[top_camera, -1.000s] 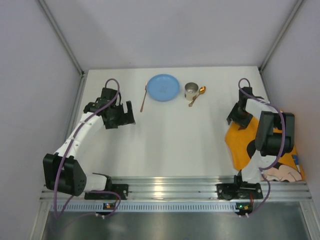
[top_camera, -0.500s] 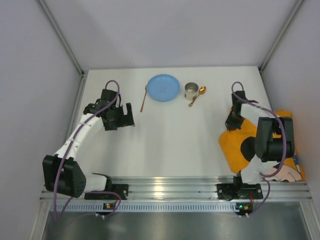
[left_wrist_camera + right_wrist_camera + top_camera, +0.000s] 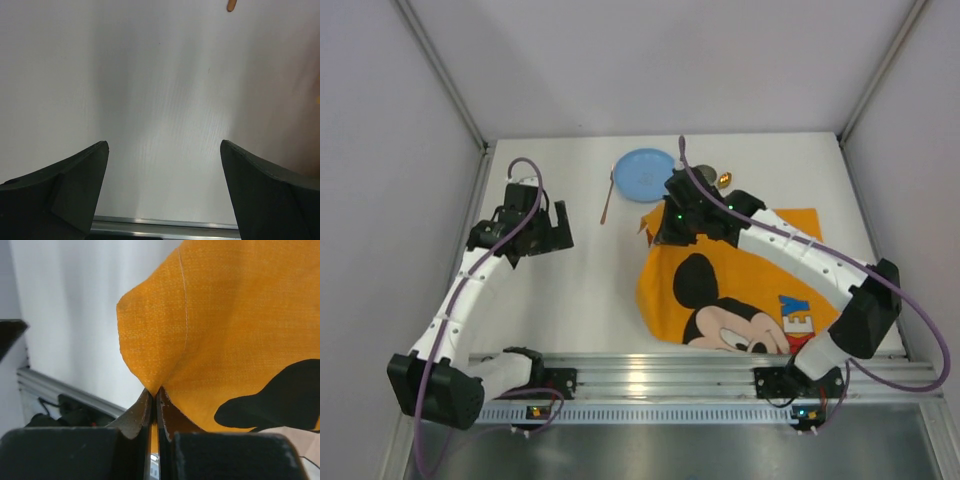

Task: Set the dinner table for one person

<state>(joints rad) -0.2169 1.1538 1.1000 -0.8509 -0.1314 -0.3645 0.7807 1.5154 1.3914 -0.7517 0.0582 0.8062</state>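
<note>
The orange Mickey Mouse placemat (image 3: 740,285) lies spread over the middle and right of the white dinner table (image 3: 600,290). My right gripper (image 3: 665,232) is shut on the placemat's far left corner, and the pinched cloth (image 3: 160,340) bunches above the jaws in the right wrist view. A blue plate (image 3: 644,174) sits at the back, with a thin copper utensil (image 3: 606,200) just left of it. The metal cup and gold spoon (image 3: 722,180) peek out behind the right arm. My left gripper (image 3: 552,232) hovers open over bare table (image 3: 165,100) at the left, holding nothing.
Grey walls enclose the table on three sides. An aluminium rail (image 3: 650,375) carrying both arm bases runs along the near edge. The right arm stretches diagonally above the placemat.
The right gripper shut on the placemat and dragged it left from the right edge to the table's middle, unfolding it. The left gripper drifted slightly left and back.
</note>
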